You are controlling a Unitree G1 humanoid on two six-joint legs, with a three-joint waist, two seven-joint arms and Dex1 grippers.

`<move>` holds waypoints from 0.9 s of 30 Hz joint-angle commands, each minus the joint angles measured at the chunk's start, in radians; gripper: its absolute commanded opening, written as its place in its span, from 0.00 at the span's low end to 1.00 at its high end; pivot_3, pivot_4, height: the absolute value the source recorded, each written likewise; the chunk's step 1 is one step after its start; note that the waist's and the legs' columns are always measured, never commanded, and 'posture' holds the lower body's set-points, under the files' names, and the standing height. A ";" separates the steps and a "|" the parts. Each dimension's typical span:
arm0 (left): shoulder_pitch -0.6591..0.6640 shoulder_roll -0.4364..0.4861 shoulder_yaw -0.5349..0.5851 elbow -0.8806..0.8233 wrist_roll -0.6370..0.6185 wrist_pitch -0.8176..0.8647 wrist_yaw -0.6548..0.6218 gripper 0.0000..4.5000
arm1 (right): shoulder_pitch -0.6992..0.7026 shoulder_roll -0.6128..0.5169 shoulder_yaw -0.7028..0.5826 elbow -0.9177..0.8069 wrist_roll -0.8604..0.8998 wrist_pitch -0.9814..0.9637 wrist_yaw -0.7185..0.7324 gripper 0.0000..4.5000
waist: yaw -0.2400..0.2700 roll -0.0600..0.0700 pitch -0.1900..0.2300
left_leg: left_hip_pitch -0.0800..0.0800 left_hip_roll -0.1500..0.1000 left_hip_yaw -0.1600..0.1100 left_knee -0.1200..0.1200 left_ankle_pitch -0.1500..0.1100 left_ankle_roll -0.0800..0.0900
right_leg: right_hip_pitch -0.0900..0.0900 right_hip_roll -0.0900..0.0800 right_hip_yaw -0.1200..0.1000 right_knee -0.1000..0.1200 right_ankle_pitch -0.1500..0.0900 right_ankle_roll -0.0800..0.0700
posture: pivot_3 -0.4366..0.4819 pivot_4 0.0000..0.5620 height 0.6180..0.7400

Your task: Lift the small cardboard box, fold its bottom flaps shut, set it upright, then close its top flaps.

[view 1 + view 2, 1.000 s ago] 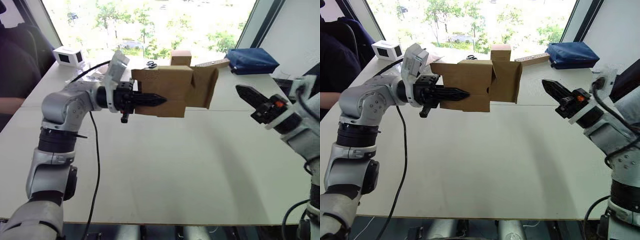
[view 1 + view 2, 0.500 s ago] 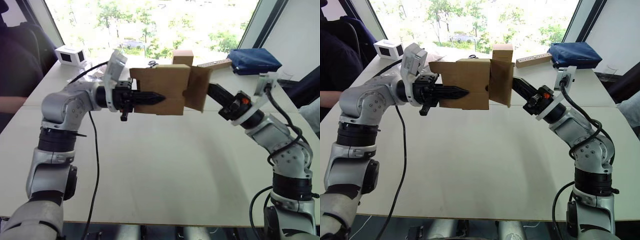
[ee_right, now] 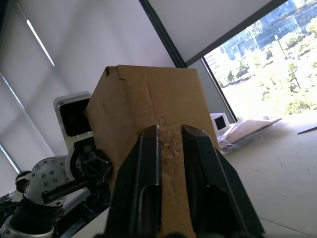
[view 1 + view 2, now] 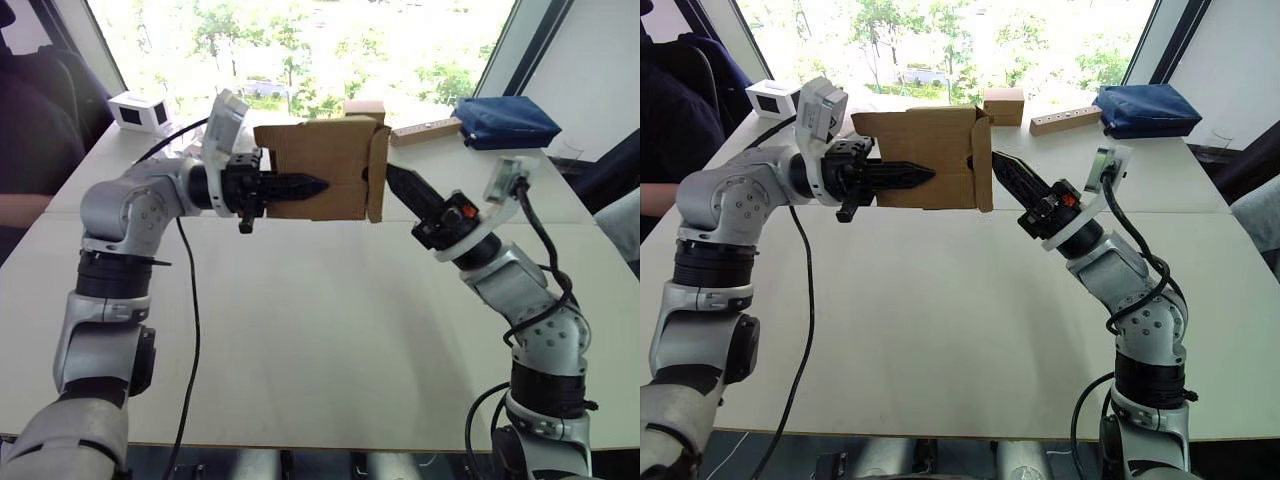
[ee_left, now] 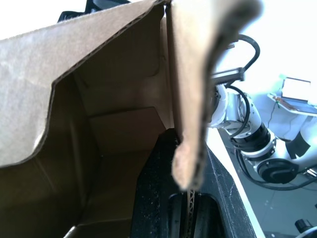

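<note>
Box (image 4: 318, 165) is hanging above the table (image 4: 330, 330), left gripper (image 4: 300, 185) clamping its wall; right gripper (image 4: 392, 177), fingers narrowly parted, is pressing its 3 o'clock flap (image 4: 377, 172).

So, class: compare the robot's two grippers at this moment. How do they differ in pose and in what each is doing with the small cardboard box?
The left gripper is clamped on a side wall of the small cardboard box, holding it above the table; the right gripper holds nothing. The left gripper lies level, pointing toward the robot's right; the right gripper slants up toward the robot's left, its tips against the box's end flap. Both have black fingers and touch the same box.
</note>
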 commanded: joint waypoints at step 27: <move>-0.042 0.000 0.031 0.004 -0.011 0.000 -0.003 0.00 | 0.036 0.125 -0.032 -0.040 0.184 -0.075 -0.078 0.49 | -0.001 0.000 0.000 | 0.000 0.000 0.000 0.000 0.000 0.000 | 0.000 0.000 0.000 0.000 0.000 0.000 | 0.48 0.27 1.00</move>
